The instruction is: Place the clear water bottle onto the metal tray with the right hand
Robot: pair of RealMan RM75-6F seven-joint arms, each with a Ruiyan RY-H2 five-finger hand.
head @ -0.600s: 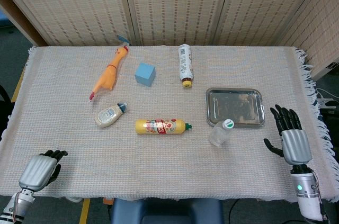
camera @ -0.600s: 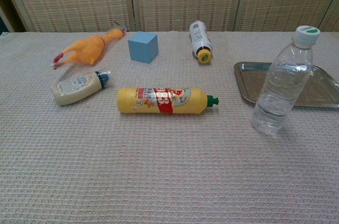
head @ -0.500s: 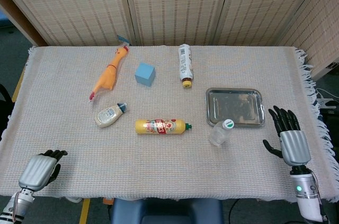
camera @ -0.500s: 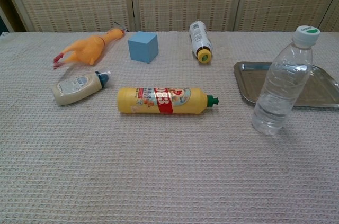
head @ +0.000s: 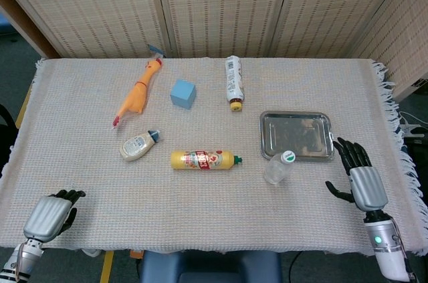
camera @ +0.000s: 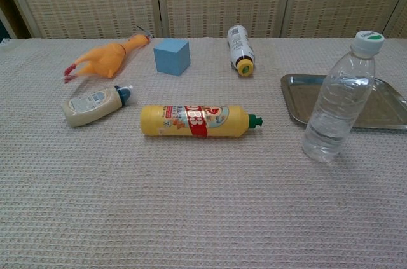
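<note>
The clear water bottle (head: 277, 168) (camera: 336, 104) with a green-and-white cap stands upright on the cloth, just in front of the metal tray's (head: 296, 136) (camera: 383, 111) near left corner. The tray holds nothing. My right hand (head: 357, 177) hovers over the cloth to the right of the bottle, fingers spread and holding nothing, a hand's width from it. My left hand (head: 50, 213) lies at the near left corner with its fingers curled in on nothing. Neither hand shows in the chest view.
A yellow sauce bottle (head: 202, 159) lies left of the water bottle. Further left lie a small white squeeze bottle (head: 138, 146) and a rubber chicken (head: 138, 93). A blue cube (head: 182, 93) and a white bottle (head: 233, 81) sit toward the back. The table's fringed right edge (head: 396, 136) is near my right hand.
My right hand has drifted a little toward me and to the left, nearer the bottle. The bottle, tray and left hand have not moved.
</note>
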